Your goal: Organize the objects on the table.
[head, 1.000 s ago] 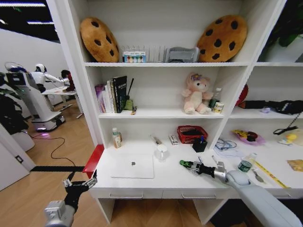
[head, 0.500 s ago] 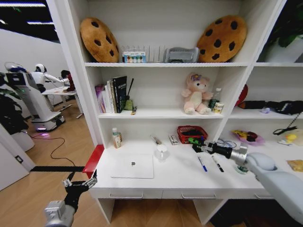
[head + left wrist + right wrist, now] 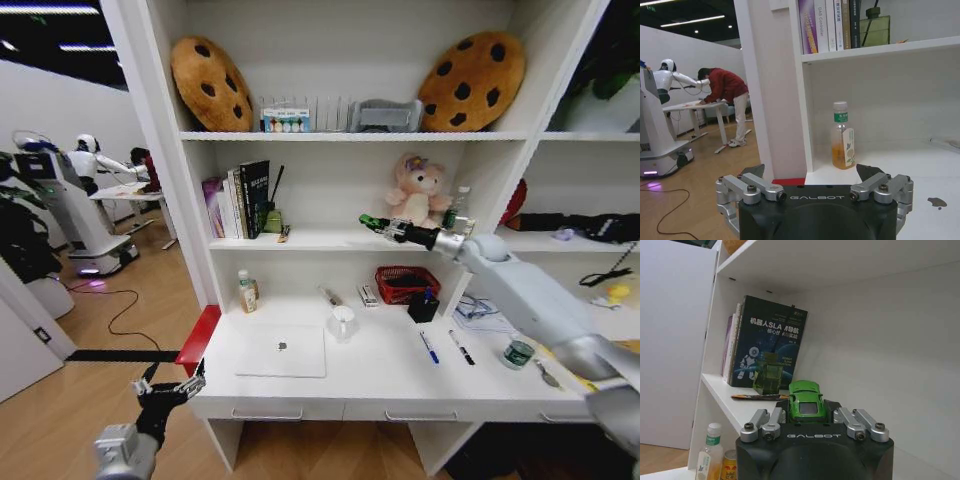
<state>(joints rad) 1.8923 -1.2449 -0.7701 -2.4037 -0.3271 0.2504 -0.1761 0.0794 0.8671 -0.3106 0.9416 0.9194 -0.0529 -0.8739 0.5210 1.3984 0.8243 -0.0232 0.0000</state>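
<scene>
My right pincer grips the green toy car up at the middle shelf, in front of the pink plush. I judge I should set it down flat on bare shelf, clear of the books. The left pincer hangs spread beside the worktop.

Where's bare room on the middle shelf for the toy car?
The right gripper holds the green toy car over the middle shelf. Free patch: between the dark object beside the books and the pink plush toy. Crowded: the book end with the green bottle, and right of the plush.
</scene>
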